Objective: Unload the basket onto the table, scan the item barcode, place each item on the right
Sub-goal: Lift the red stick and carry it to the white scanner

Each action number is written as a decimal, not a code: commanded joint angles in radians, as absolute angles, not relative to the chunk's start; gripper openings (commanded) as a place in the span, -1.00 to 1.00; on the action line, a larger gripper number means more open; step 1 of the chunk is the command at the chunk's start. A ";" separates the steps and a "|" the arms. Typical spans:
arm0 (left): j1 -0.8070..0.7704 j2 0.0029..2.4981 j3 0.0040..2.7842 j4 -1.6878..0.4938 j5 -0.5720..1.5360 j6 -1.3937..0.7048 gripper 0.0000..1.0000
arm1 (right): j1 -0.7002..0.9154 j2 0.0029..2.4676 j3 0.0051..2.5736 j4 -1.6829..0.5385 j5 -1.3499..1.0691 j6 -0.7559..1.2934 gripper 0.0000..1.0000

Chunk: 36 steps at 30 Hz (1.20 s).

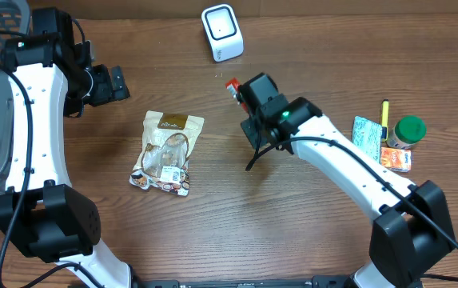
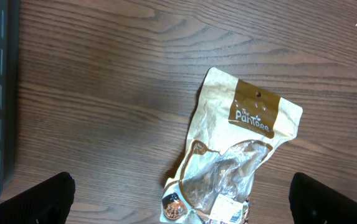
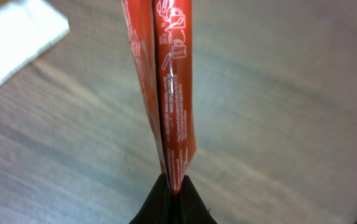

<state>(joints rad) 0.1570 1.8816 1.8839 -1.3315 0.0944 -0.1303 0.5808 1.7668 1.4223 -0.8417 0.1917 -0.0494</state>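
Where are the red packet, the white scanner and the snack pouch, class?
red packet point(image 3: 175, 93), right wrist view, printed side.
white scanner point(image 1: 222, 34), overhead view, its top face.
snack pouch point(image 2: 259, 112), left wrist view, brown label.

From overhead we see only a red sliver of the red packet point(image 1: 232, 85) beyond the right tool point(image 1: 240, 92); up close its top runs off the frame and its print is unreadable. The white scanner point(image 3: 13, 37) behind it is blurred, and the snack pouch point(image 2: 240, 155) loses its bottom edge.
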 commanded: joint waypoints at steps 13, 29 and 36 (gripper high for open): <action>0.149 1.877 1.882 -1.330 0.101 -0.119 0.99 | 0.508 1.804 1.964 -0.877 0.379 -0.353 -0.94; 0.149 1.877 1.882 -1.330 0.101 -0.119 1.00 | 0.508 2.134 1.963 -0.363 0.619 -0.789 -0.81; 0.149 1.877 1.882 -1.330 0.101 -0.119 0.99 | 0.503 2.302 1.963 -0.073 0.741 -0.973 -0.81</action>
